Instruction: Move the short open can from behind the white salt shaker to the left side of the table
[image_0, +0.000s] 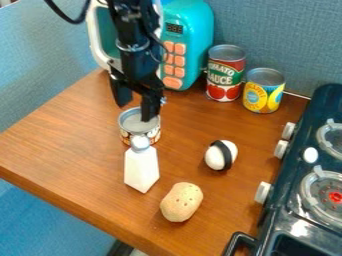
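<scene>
One short, silver-topped can with a patterned label (131, 124) stands just behind the white, grey-capped bottle (141, 168). My black gripper (135, 111) is wide, above the can; contact unclear. Step, judged: alignment. Gripping calls for centring, clear of the bottle.

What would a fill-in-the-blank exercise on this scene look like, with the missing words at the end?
The gripper is by the nearest can, with its jaws ____, not shut.
Counting that can, ____ cans stand on the table.
The white oval has a ____ band around it.
Of the bottle, the potato and the white oval, the one nearest the camera is the ____.

Missing words: open; three; black; potato.
</scene>
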